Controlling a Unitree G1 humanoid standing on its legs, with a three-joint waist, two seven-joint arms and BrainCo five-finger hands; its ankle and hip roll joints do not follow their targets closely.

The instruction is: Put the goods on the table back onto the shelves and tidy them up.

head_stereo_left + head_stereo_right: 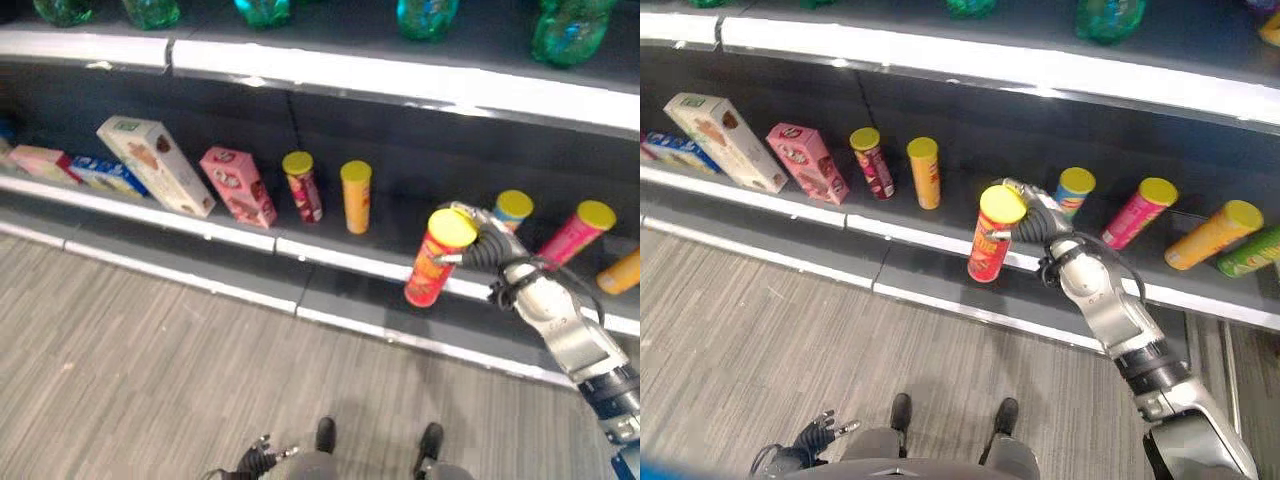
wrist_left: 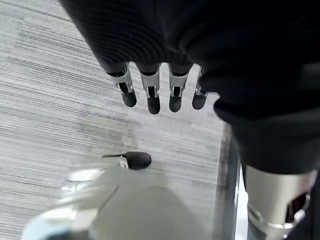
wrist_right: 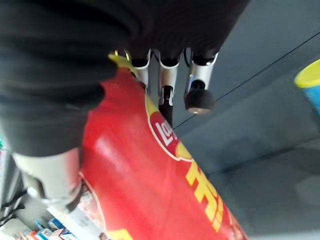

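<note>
My right hand (image 1: 487, 246) is shut on a red tube can with a yellow lid (image 1: 434, 262), gripping it near the top. The can hangs tilted, its base over the front edge of the lower shelf (image 1: 330, 258), between an orange can (image 1: 356, 197) and a blue can (image 1: 513, 210). In the right wrist view the red can (image 3: 150, 185) lies against the palm, with the fingers (image 3: 198, 95) curled past its side. My left hand (image 1: 812, 437) hangs low beside me over the floor, fingers (image 2: 152, 97) relaxed and holding nothing.
On the lower shelf stand a leaning white box (image 1: 155, 165), a pink box (image 1: 238, 186), a dark red can (image 1: 302, 186), a tilted pink can (image 1: 575, 232) and an orange can. Green bottles (image 1: 568, 32) line the upper shelf. Grey striped floor lies below.
</note>
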